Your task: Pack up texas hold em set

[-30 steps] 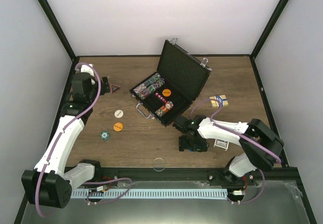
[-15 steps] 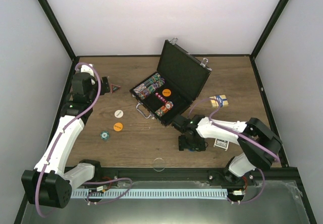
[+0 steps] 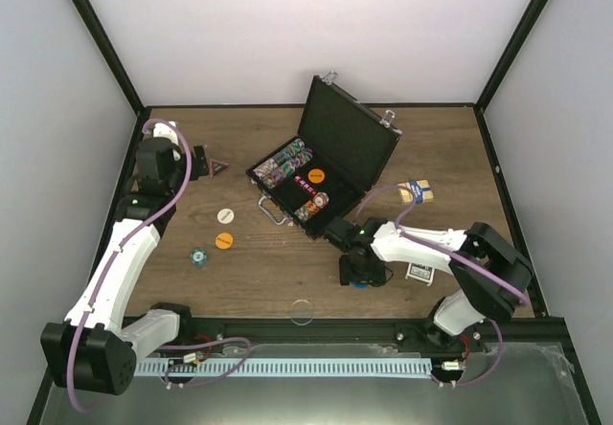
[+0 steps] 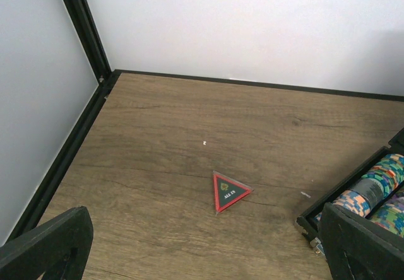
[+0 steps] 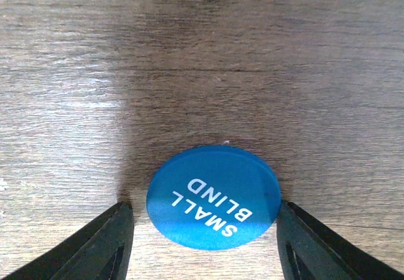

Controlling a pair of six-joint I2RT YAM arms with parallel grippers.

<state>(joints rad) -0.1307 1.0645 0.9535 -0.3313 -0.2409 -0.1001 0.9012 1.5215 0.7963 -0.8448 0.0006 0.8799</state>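
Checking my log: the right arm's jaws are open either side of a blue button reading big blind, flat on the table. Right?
Not quite. The right wrist view shows the blue button reads SMALL BLIND, not big blind. The rest holds: jaws open either side of it, flat on the table.

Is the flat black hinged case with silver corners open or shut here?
Open. The flat black hinged case has its lid standing raised behind the tray, and rows of multicoloured poker chips show inside.
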